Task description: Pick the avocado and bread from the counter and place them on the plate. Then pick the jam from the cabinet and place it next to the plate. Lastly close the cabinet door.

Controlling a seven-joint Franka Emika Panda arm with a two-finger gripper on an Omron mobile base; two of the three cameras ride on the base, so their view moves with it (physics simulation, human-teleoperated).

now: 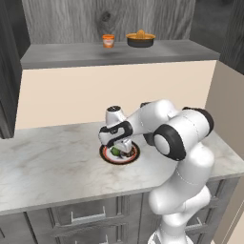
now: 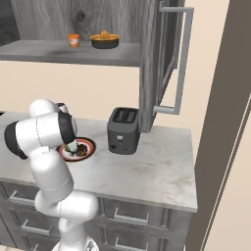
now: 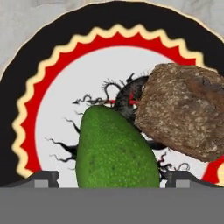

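The plate (image 3: 26, 87) with its red and black rim lies on the counter (image 1: 57, 167), and both foods rest on it. The green avocado (image 3: 116, 153) lies beside the brown lumpy bread (image 3: 183, 109), and the two touch. My gripper (image 3: 113, 179) hangs just above the plate (image 1: 106, 156), open, its fingertips (image 3: 43, 178) standing wide on either side of the avocado (image 1: 116, 151) without gripping it. The orange jam (image 1: 108, 41) stands on the shelf of the cabinet (image 1: 119, 55), up at the back. The cabinet door (image 2: 166, 63) stands open, edge-on to the right.
A dark bowl (image 1: 140, 39) with orange contents sits right of the jam (image 2: 73, 40) on the shelf. A dark toaster (image 2: 122, 131) stands on the counter right of the plate (image 2: 90, 145). A tall brown panel bounds the counter's right end.
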